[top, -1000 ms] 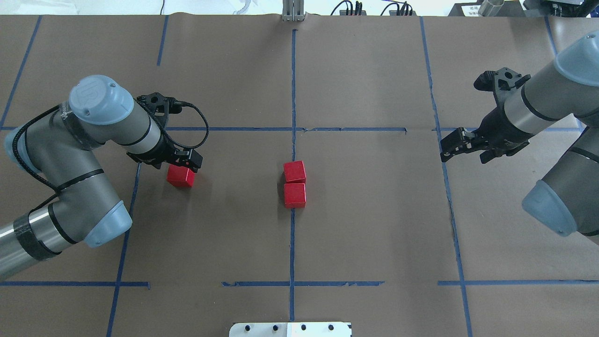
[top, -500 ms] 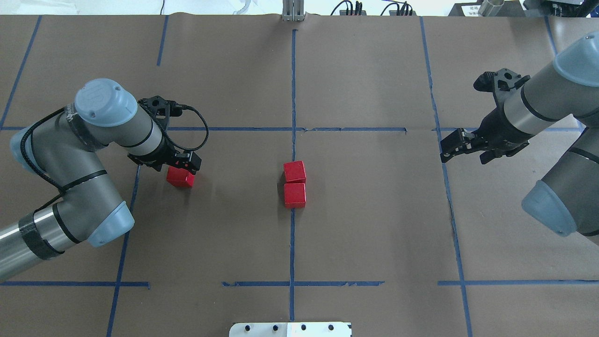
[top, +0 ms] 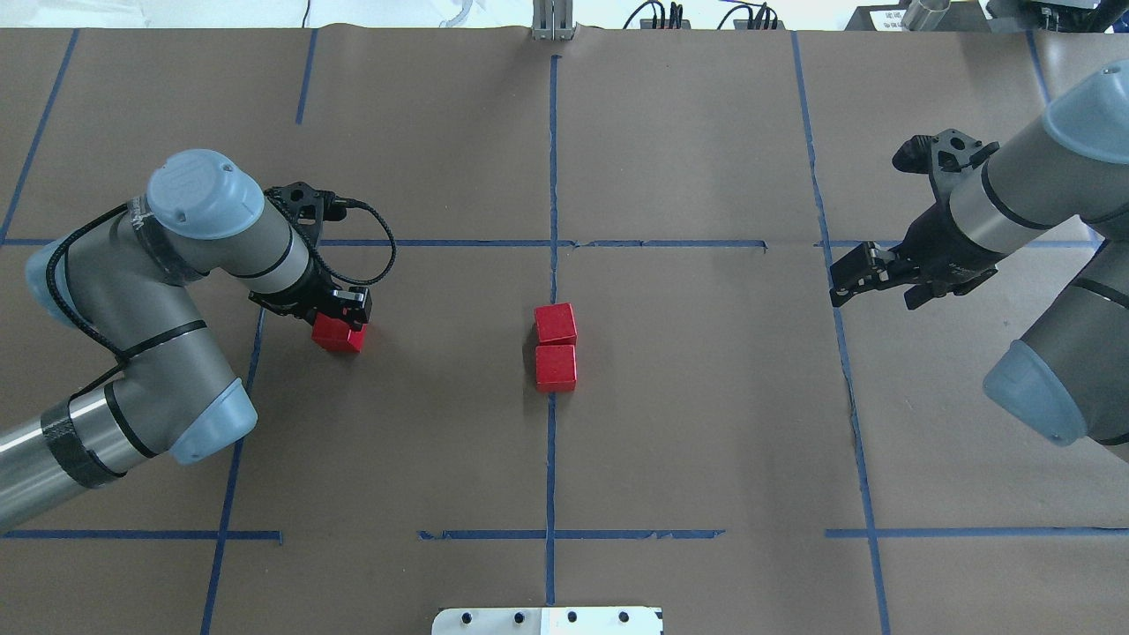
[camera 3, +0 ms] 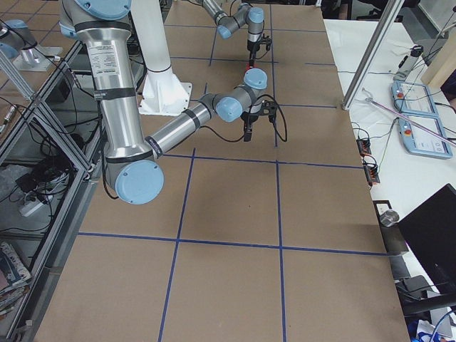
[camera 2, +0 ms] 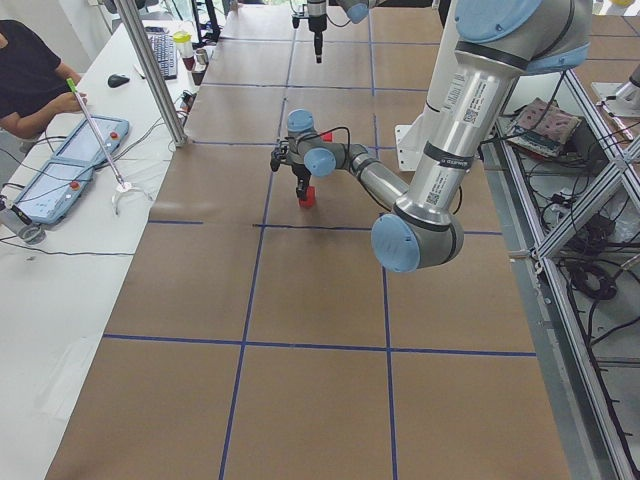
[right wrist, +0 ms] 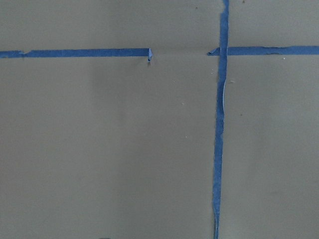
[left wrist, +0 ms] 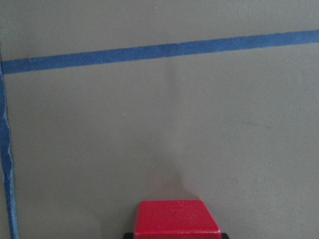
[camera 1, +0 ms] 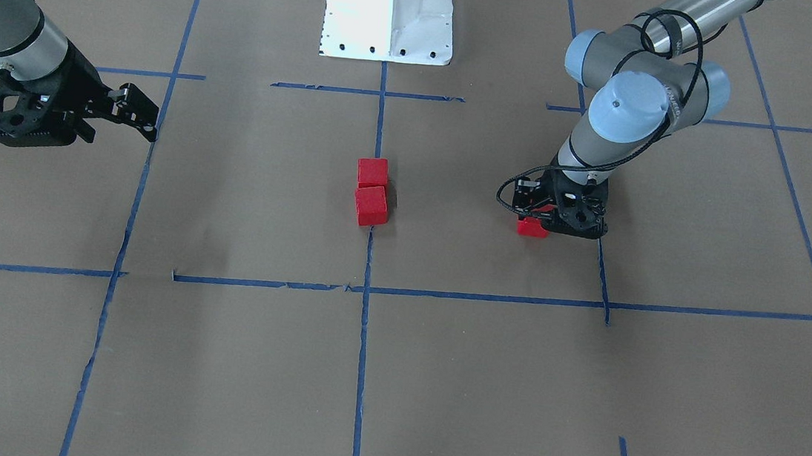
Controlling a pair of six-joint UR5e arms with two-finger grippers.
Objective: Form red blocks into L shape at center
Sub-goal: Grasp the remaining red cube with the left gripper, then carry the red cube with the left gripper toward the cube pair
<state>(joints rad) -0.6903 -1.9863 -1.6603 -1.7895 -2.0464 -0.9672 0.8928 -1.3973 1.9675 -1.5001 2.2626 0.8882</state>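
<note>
Two red blocks [top: 556, 324] [top: 556, 368] touch in a straight line on the blue tape line [top: 551, 459] at the center; both show in the front view [camera 1: 372, 172] [camera 1: 371, 205]. A third red block [top: 335, 339] lies on the paper to the left. My left gripper [top: 342, 316] is down over it with dark fingertips against both of its sides in the left wrist view, where the block [left wrist: 177, 219] is at the bottom edge. The block [camera 1: 529, 229] still rests on the paper. My right gripper [top: 840, 284] is open and empty, far right.
The white robot base [camera 1: 390, 3] stands at the table's near edge. Blue tape lines [top: 441, 242] grid the brown paper. A person [camera 2: 30, 80] sits at a side desk beyond the far edge, with cables and pendants there.
My left arm has lowered, so the gripper now covers more of the third block. The two center blocks and the right arm have not moved.
</note>
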